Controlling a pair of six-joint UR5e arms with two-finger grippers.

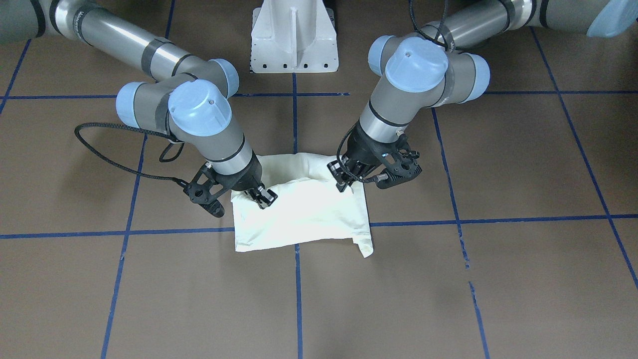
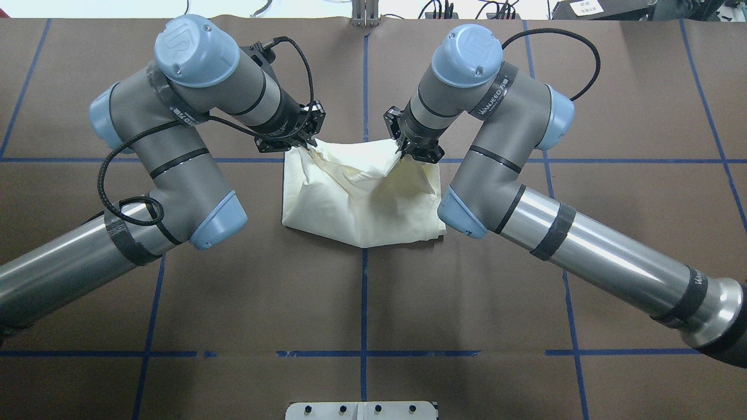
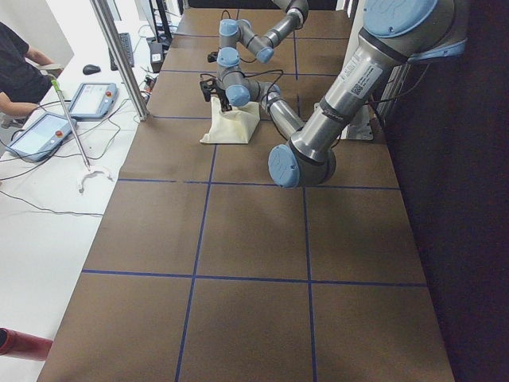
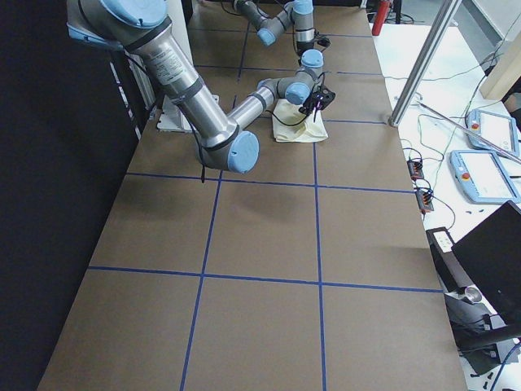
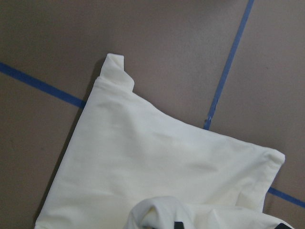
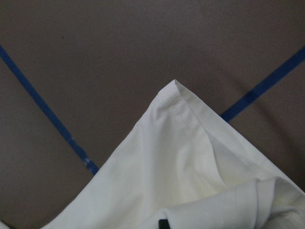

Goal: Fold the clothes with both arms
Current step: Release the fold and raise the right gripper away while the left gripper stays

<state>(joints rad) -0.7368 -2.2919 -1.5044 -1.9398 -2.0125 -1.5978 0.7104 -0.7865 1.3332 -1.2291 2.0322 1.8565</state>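
Evidently mid-fold: left gripper point(image 2: 303, 146) and right gripper point(image 2: 405, 156) jaws pinch the cream shirt point(image 2: 362, 204); next, draw both corners across evenly.

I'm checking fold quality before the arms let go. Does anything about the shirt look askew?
Yes. The T-shirt is not squared. A small flap sticks out past its far corner on the left arm's side, and the cloth held up between the left gripper and the right gripper is bunched and creased, not flat.
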